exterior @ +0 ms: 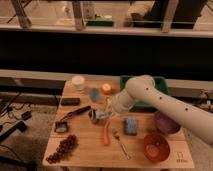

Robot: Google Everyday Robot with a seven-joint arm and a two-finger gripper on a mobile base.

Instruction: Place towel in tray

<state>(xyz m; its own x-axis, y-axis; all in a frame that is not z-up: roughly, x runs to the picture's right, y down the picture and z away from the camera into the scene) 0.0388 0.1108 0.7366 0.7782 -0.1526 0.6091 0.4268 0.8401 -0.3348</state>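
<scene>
While a bunch of grapes (pixel 62 148) and a red bowl (pixel 155 146) mark the near edge of a crowded wooden table (pixel 85 152), with a fork (pixel 120 143) and a carrot (pixel 106 134) between them, a one-armed robot works the middle of the board. Just beyond the carrot, its gripper (pixel 102 114) hangs over the table's centre, clenched on the towel (pixel 100 119), a limp grey-blue cloth bunched into a small wad at its tip. Whether any of the cloth touches the wood cannot be told. A blue sponge (pixel 131 125) and a purple bowl (pixel 166 123) lie to the camera's right of the grip. Farther back on that same side sits the tray (pixel 161 83), dark green, its long axis running across the table's far right corner. Much of it is hidden behind the white arm (pixel 150 95) that reaches in over it. The coming move appears to turn on one line: the tray lies back and to the camera's right of the gripper, near but apart. The towel would need to clear the raised rim closest to the gripper before being let go.
</scene>
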